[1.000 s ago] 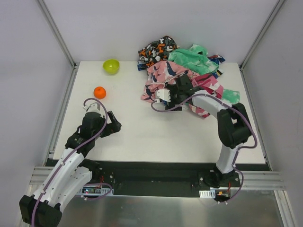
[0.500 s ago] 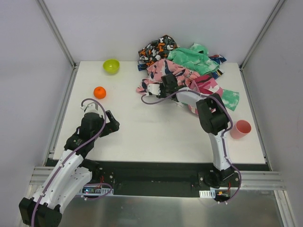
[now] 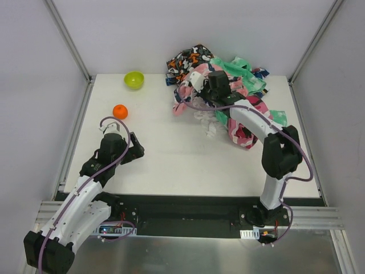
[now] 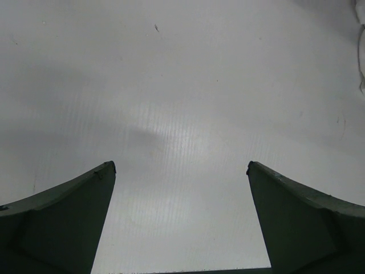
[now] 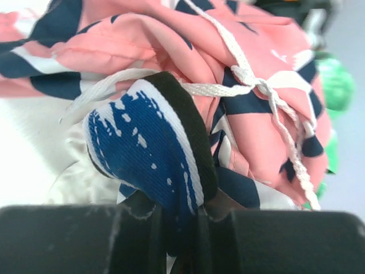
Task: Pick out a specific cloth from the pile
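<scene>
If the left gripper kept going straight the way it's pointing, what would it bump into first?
Probably just the bare table. The left wrist view shows only tabletop ahead, between the fingers of the open left gripper, though how far off is hard to tell.

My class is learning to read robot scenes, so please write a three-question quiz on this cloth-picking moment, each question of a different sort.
1. True or false: the left gripper is open over bare table.
2. Which fabric is pinched in the right gripper? A a yellow towel; B the blue-and-white cloth; C a grey sock.
3. Fill in: the orange ball lies nearer the arms' bases than the green ____.
Key: 1 true; 2 B; 3 bowl.
</scene>
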Robot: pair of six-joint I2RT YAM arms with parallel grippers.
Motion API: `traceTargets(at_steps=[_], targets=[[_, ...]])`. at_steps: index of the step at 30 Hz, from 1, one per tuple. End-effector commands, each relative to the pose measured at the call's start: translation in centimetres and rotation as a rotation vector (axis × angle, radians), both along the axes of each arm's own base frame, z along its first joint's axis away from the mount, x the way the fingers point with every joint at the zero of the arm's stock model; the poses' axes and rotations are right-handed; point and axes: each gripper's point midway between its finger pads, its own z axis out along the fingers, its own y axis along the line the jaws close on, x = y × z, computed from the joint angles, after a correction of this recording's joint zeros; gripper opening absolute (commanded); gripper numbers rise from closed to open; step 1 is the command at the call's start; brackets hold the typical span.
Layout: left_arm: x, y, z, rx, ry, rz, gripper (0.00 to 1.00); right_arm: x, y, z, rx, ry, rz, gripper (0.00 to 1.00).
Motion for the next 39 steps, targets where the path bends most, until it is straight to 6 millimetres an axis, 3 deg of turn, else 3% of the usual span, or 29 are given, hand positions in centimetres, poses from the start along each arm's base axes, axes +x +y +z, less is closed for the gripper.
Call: traceTargets(at_steps=[1,4,6,10,11,14,18,20,28,33,39], targets=[[1.5,-1.1,2.9,-0.028,-0.083,-0.051,0.99,1.0,-2.7,14.7,0.295,-0.289,-0.183,0.01],[2.4,-3.1,4.1,-0.087,-0.121,-0.141,0.99,2.5,-6.3,17.1,0.418,-0.31,-0.314,0.01],[3.4,-4.9,5.0,-0.132,-0.155,-0.215,0.99,4.2,-9.1,17.3,0.497,-0.29,-0.419,0.01],[5.6,-8.4,7.2,-0.212,-0.19,-0.365,0.99,8.3,-14.9,13.1,0.631,-0.126,-0.649,0.01],[6.5,-9.1,7.7,-0.219,-0.191,-0.38,0.99,9.1,-15.5,12.0,0.661,-0.09,-0.682,0.01],[8.9,-11.6,7.9,-0.218,-0.158,-0.449,0.99,11.1,-18.5,6.7,0.713,0.07,-0.807,0.01],[12.4,-15.9,8.2,-0.237,-0.12,-0.541,0.99,12.2,-17.9,1.8,0.811,0.261,-0.767,0.01],[14.6,-18.2,6.8,-0.233,-0.076,-0.551,0.99,12.2,-17.8,-0.2,0.804,0.299,-0.775,0.01],[22.0,-27.0,2.4,-0.419,0.094,-0.56,0.99,12.3,-18.0,-3.9,0.778,0.341,-0.806,0.03],[23.6,-31.0,-1.1,-0.439,0.155,-0.54,0.97,12.0,-17.8,-4.4,0.784,0.34,-0.787,0.05],[23.4,-33.9,-5.1,-0.431,0.229,-0.478,0.92,11.3,-17.6,-5.5,0.786,0.353,-0.783,0.08]])
